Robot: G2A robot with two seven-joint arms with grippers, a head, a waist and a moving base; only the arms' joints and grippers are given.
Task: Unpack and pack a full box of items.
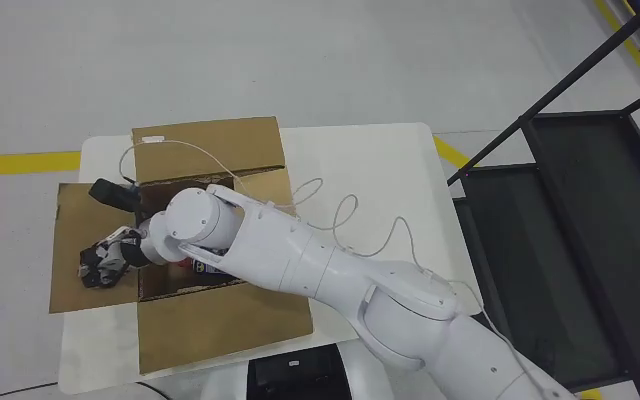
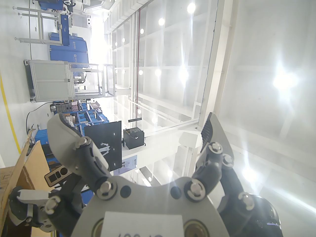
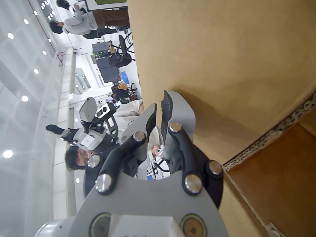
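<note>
A brown cardboard box (image 1: pixel 210 145) sits on the white surface (image 1: pixel 370 170), over by the left edge. All four flaps are folded out flat. The flap on that side reaches right to the left edge of the surface. The inside of the box is dark, and something red and blue shows in it. A big white arm (image 1: pixel 300 260) comes in from the near right corner and lies across the open box. Its far end is over the flap by the left edge. A thin white cable (image 1: pixel 350 215) loops along the arm and over the surface. The left tool (image 2: pixel 134 117) points up at the ceiling lights. Its two fingers are spread wide apart and there is nothing between them. A bit of a box flap shows beside it, low down in its own view. The right tool (image 3: pixel 160 98) is just beside a big tan flap of the box, and the darker brown inside of the box shows close by. Its two fingers are pushed close together with only a thin slit between them, and nothing is held there. The two tools are near each other, and each one shows in the other's view. A black metal frame (image 1: pixel 560 200) stands on the floor past the right edge of the surface. A yellow line (image 1: pixel 40 160) runs along the grey floor past the left edge.
</note>
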